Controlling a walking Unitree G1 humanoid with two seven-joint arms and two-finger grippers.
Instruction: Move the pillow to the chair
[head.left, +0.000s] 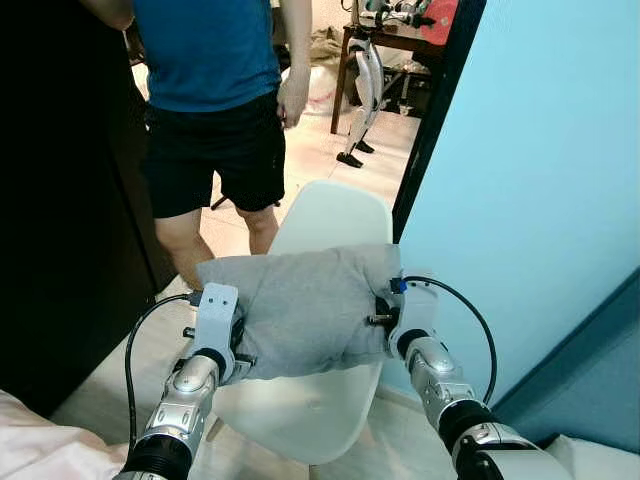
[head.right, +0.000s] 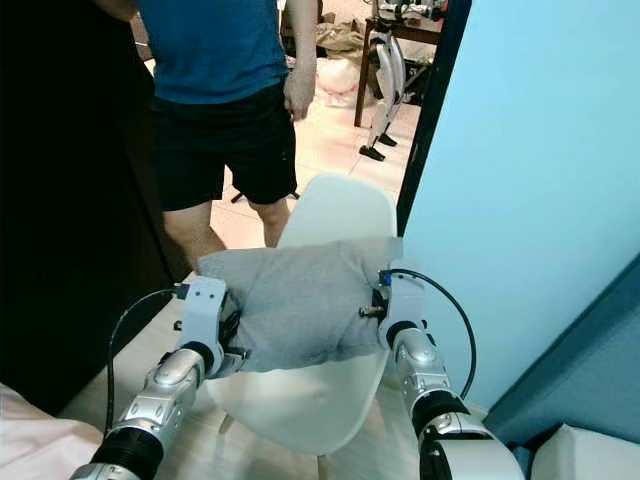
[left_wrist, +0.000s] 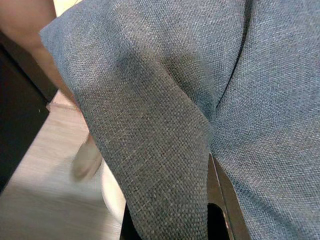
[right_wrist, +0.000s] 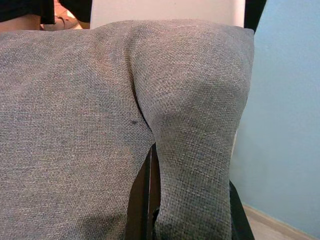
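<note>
Left pincer (head.left: 238, 345) and right pincer (head.left: 383, 312) each clamp an end of the grey pillow (head.left: 300, 305), its fabric bunched between the fingers in both wrist views. The pillow hangs mid-frame, long axis running left to right, directly above the white chair (head.left: 310, 405) seat. A person (head.left: 215, 110) stands at upper left, behind the chair.

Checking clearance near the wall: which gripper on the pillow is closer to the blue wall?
The right gripper, pinching the pillow edge beside the blue wall; the left gripper is opposite.
</note>
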